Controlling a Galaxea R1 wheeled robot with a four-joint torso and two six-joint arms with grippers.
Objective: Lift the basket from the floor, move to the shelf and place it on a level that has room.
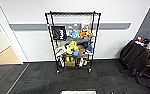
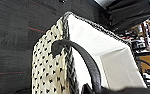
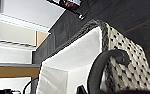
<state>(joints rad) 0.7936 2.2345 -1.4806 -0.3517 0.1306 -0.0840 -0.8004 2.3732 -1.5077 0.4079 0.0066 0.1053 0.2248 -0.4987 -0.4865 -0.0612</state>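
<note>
Ahead, shelf [image 1: 73,41]; wrist views catch basket [image 2: 53,72] handles.

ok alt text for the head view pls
A tall black wire shelf on wheels stands against a white wall on dark grey carpet floor, its lower tiers crowded with toys and boxes, its top level bare. Dark bags and clutter sit at the right.

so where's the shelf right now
In the head view the shelf stands straight ahead in the middle, against the white wall on the dark carpet, with the doorway to its left and dark chairs to its right.
</note>
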